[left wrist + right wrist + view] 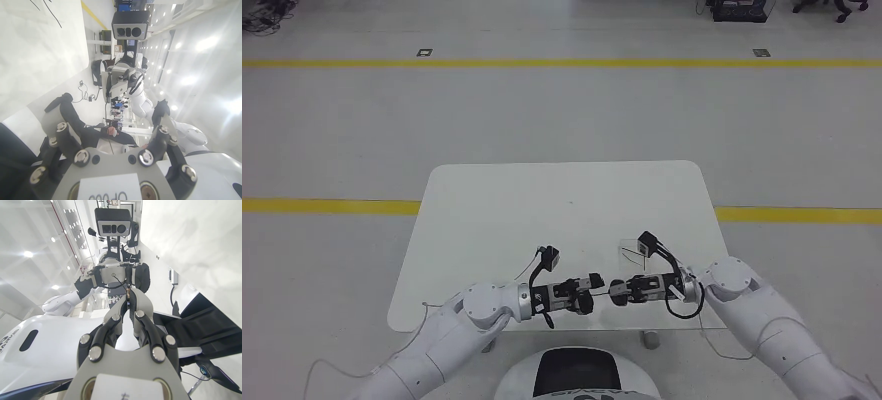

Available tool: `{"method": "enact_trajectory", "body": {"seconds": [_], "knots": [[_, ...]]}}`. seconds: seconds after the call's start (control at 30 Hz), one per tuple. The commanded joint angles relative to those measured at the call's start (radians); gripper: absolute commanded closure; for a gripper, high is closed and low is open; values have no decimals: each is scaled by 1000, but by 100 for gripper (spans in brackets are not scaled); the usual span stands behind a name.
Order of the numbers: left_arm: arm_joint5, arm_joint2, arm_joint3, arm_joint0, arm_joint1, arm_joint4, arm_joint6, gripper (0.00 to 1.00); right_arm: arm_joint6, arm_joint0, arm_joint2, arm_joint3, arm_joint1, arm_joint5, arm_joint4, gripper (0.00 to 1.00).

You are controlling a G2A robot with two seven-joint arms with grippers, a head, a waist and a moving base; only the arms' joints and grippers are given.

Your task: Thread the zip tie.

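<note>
Currently: zip tie [119, 282] pinched in fully closed right gripper [128, 295], above table [542, 200] edge at 6 o'clock; left gripper [589, 297] at its 9 o'clock, spread wide, empty. Advisable: hold tail level, feed slowly on axis. Right wrist view: tail's curl; top view: wrist alignment.

Obstacles: left gripper [592, 296] and right gripper [613, 292], tip to tip, zip tie [120, 283] bridging gap. Passage: above table's [562, 195] far half.
</note>
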Motion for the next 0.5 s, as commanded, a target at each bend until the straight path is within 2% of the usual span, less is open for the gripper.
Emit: {"method": "enact_trajectory", "body": {"seconds": [0.0, 0.47], "knots": [[2, 1, 0, -1, 0, 0, -3, 0, -1, -1, 2, 0, 0, 1, -1, 100], [10, 13, 8, -13, -3, -9, -11, 0, 9, 2, 1, 2, -3, 6, -4, 100]]}}
